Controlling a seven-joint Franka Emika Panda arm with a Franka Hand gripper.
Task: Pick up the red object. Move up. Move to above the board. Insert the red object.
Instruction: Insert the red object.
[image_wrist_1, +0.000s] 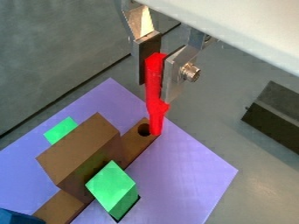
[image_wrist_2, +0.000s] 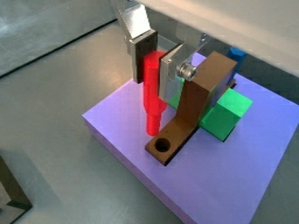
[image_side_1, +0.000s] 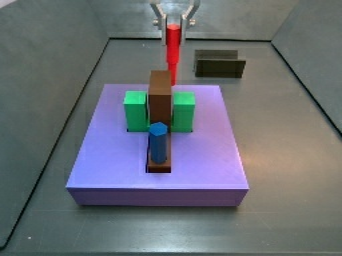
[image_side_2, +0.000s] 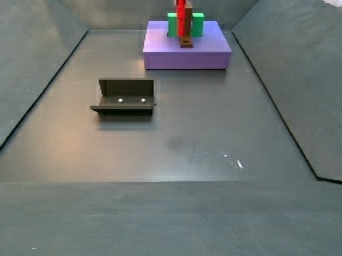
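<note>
1. Red object (image_wrist_1: 155, 87) stands upright, long axis vertical, clamped by the gripper (image_wrist_1: 160, 54) at the top of a side view, lower tip at the brown centre piece's (image_wrist_2: 198, 96) hole (image_wrist_1: 143, 131).
2. Board (image_side_1: 201, 160) lies below; a blue peg (image_side_1: 158, 142) stands at its near end, green blocks (image_side_1: 136, 110) flanking.
3. Fixture (image_side_2: 124, 97) sits well apart.

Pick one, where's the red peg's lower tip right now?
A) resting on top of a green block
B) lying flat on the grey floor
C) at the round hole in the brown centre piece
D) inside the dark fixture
C: in both wrist views the red object, gripped between the gripper fingers, stands upright with its tip at the hole in the board's brown centre piece.
</note>
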